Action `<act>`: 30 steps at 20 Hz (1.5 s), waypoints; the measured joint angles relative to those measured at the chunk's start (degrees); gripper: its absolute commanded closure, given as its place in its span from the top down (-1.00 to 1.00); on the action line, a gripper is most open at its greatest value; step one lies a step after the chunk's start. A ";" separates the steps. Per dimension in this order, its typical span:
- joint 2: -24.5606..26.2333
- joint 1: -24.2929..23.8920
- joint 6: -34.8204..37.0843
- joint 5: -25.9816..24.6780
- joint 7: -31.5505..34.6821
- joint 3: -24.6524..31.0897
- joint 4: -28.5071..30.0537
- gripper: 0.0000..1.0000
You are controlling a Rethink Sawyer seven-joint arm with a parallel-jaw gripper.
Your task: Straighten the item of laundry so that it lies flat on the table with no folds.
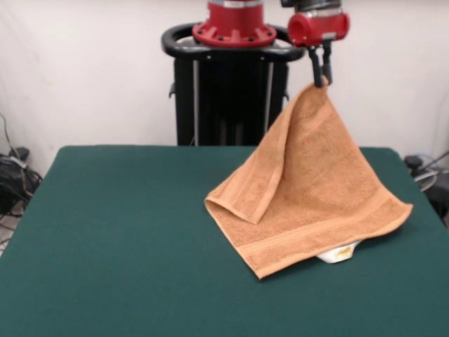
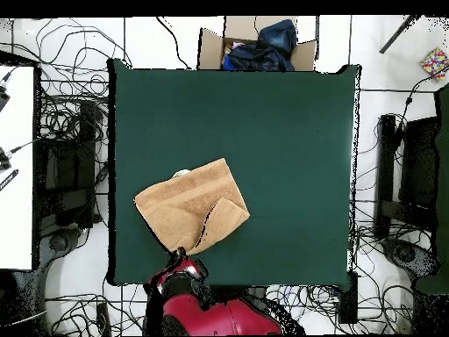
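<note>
Towel hanging by one corner from the gripper

On the green table [image 1: 126, 239], the white care label [image 1: 340, 253] is peeking out under the towel's [image 1: 316, 189] near edge; the lower part of the towel is resting right of centre, one side folding over itself, while behind it the gripper [image 1: 321, 78] is pinching the top corner, lifting the cloth into a peak.

An orange-tan terry towel [image 1: 309, 189], lifted by one corner into a tent shape, trails its lower banded edge and a white care label [image 1: 339, 253] on the dark green table [image 1: 126, 232], with one side folded inward.
</note>
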 measured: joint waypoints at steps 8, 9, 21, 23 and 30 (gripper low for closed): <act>9.47 4.62 -7.09 -2.58 0.00 -10.57 -0.07 -1.00; 10.52 5.10 -7.55 -2.79 0.00 -11.52 -0.08 -1.00; 28.28 11.35 -19.98 -5.66 0.00 -22.82 -0.78 -1.00; 29.65 11.66 -21.08 -5.76 0.00 -23.39 -1.02 -1.00; 38.13 12.76 -27.93 -6.64 0.00 -26.26 -2.98 -1.00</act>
